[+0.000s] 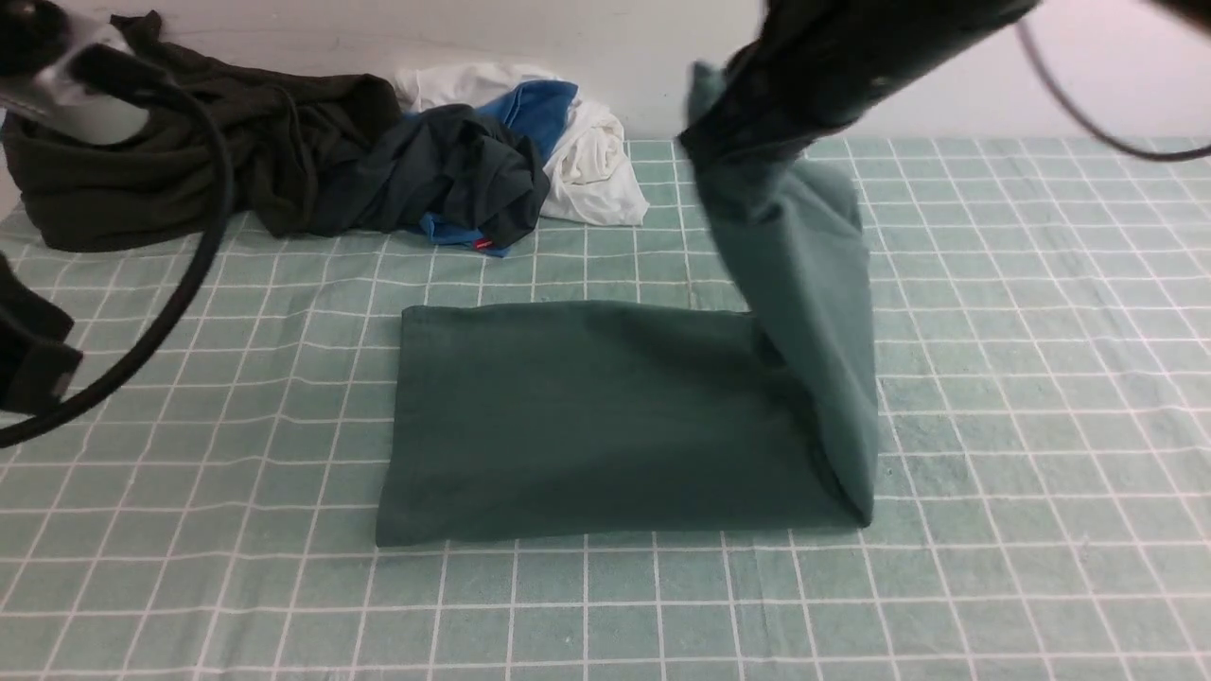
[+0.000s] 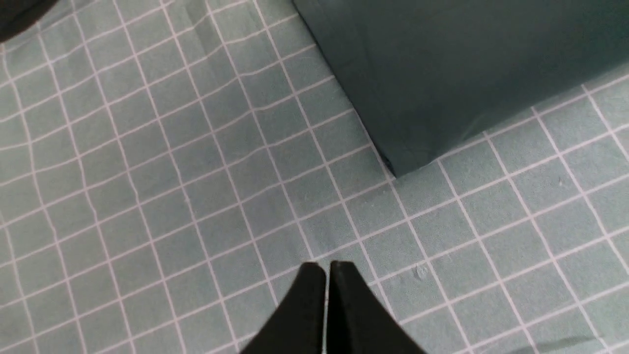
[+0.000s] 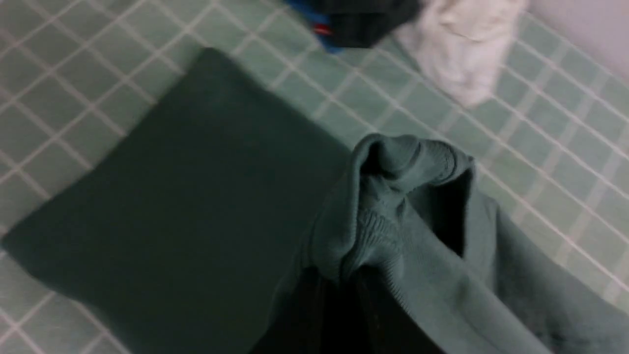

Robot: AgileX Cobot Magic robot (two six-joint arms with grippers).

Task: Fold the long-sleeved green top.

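The green long-sleeved top (image 1: 587, 416) lies folded into a flat rectangle on the middle of the table. Its right part (image 1: 804, 274) is lifted up in a hanging strip. My right gripper (image 1: 728, 132) is shut on that part's ribbed edge, high above the table at the back. In the right wrist view the ribbed fabric (image 3: 393, 206) bunches over the gripper (image 3: 339, 285). My left gripper (image 2: 327, 268) is shut and empty, above bare cloth near the top's corner (image 2: 442, 73). In the front view the left gripper is partly in frame at the left edge.
A pale green cloth with a white grid (image 1: 1041, 378) covers the table. A very dark olive garment (image 1: 189, 151) and a pile of dark, blue and white clothes (image 1: 511, 151) lie at the back left. A black cable (image 1: 189, 274) hangs at the left.
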